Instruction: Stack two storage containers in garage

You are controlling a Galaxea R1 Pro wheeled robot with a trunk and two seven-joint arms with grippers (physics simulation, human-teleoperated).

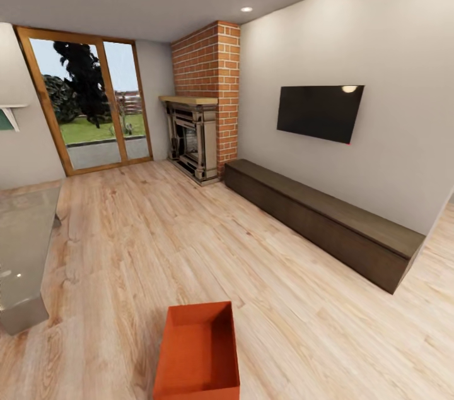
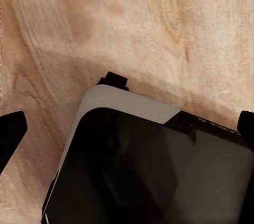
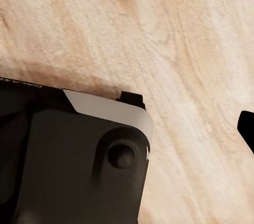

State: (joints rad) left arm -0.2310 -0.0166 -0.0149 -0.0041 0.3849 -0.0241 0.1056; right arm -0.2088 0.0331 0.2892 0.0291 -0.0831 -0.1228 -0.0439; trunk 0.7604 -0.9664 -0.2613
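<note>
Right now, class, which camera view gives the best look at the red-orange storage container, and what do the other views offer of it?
The head view. The storage container sits open-topped on the wood floor at the bottom of the picture, its inside and rim plain. Both wrist views look down on floor planks and the robot's dark base, giving nothing of the container.

Light wood plank floor point(image 2: 159, 28) spreads beneath the camera, its grain running in pale and tan swirls. Over it sits the robot's own base point(image 2: 153, 171) — a dark, glossy body with a white-grey rounded edge and a small black tab at its corner. Two black fingertips point(image 2: 10, 134) of the left gripper point(image 2: 127, 131) (one at each side edge) stand wide apart, nothing between them.
</note>
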